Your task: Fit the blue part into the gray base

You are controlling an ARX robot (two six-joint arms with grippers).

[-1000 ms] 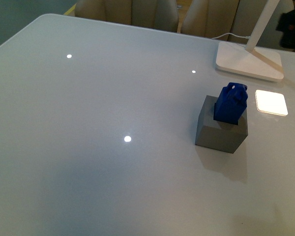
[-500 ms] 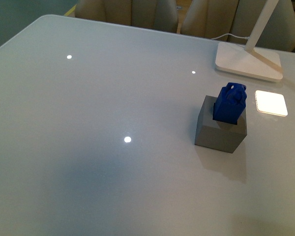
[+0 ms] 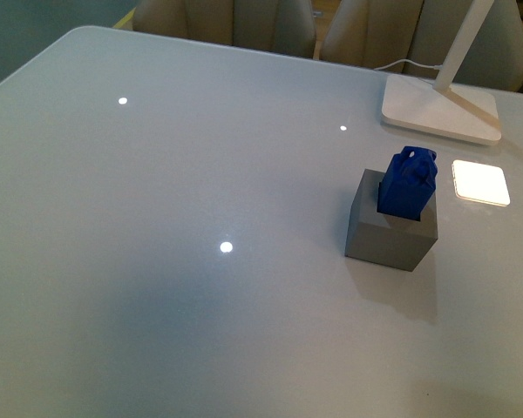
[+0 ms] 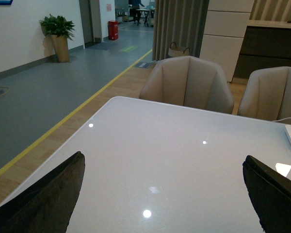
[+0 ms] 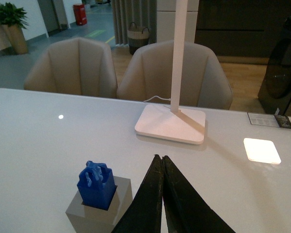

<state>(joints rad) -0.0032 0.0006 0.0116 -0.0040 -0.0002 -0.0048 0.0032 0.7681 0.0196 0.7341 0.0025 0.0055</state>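
Beige chairs (image 5: 70,65) line the far edge of a glossy white table (image 3: 157,287) bearing a white lamp (image 5: 170,122).

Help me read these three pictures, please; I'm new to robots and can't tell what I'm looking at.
A two-armed robot sits at a white table. One picture looks forward from its body; neither arm shows there. The other two come from cameras on its wrists. The dark shapes are its grippers: the left gripper is open and empty, the right gripper is closed on nothing. On the table a blue part stands in the hole of a gray base, its top sticking out. Behind is a white lamp foot.
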